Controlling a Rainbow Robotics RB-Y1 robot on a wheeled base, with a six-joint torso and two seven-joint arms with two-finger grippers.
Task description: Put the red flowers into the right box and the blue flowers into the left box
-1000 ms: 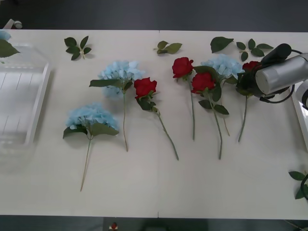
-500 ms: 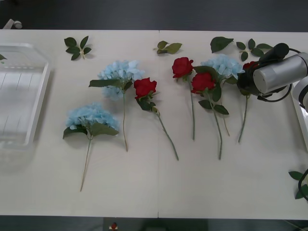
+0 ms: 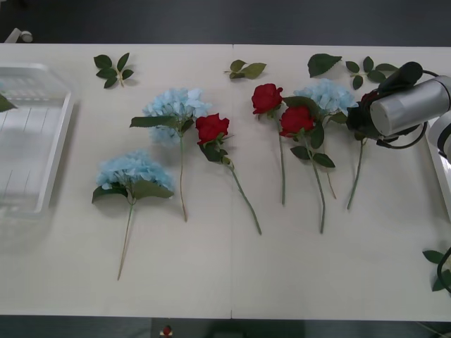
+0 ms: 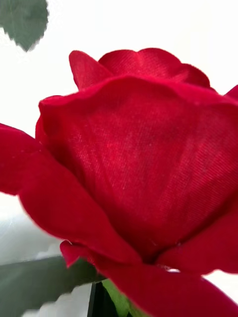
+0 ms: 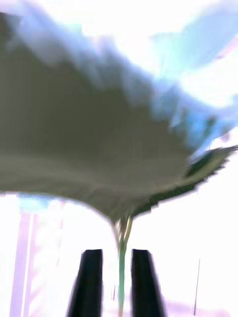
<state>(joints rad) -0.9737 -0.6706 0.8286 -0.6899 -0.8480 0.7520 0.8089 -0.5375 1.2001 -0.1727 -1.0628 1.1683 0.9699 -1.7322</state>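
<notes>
The right gripper sits at the far-right red rose; its fingers are shut. The left gripper is releasing a blue hydrangea's stem near the left box. Four roses and three hydrangeas lie on the bench, so most sorting remains

No readable text, no labels, no numbers — none anywhere
</notes>
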